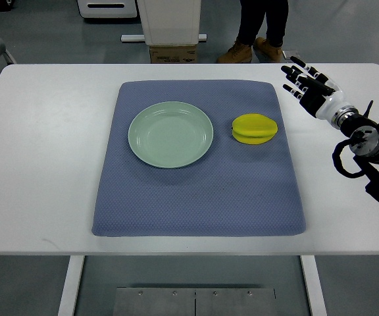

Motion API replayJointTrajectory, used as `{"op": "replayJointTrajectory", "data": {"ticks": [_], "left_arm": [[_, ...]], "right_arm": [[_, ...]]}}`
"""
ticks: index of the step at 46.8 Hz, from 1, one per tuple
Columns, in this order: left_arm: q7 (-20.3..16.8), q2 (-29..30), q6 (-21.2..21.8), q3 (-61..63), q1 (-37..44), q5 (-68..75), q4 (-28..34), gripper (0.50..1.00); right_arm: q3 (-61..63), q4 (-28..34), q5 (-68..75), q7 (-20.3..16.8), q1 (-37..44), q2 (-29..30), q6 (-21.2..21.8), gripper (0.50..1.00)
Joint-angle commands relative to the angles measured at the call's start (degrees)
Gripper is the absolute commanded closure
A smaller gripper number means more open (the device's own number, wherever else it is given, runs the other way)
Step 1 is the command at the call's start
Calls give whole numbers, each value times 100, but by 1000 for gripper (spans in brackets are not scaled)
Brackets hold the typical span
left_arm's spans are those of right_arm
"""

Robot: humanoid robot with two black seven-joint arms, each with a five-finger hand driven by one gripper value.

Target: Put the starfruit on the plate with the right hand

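Note:
A yellow starfruit lies on the blue mat, just right of an empty pale green plate. My right hand hovers over the white table at the far right, beyond the mat's top right corner, a short way up and right of the starfruit. Its fingers are spread and hold nothing. The forearm runs down to the picture's right edge. No left arm shows.
The white table extends around the mat on all sides. Beyond the far edge stand a person's legs and boots, a cardboard box and a white stand base.

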Motion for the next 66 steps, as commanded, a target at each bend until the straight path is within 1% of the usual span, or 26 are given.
{"op": "replayJointTrajectory", "data": {"ticks": [1,8,33,47,62,66], "left_arm": [[0,0,-1,0,0,-3,0,500],[0,0,-1,-9,-88,6,9,500],[0,0,-1,0,-9,6,0,500],[0,0,-1,0,-9,6,0,500],[0,0,-1,0,-9,6,0,500],[0,0,-1,0,-9,6,0,500]], "right_arm": [[0,0,0,5,0,-1,0,500],[0,0,0,5,0,-1,0,500],[-26,-17,-9,5,-9,52,0,500],[-9,-26,0,14,-35,219,-35,500],[-9,-26,0,-39,0,140,-27,500],[0,-26,0,-13,9,35,-27,500]]}}
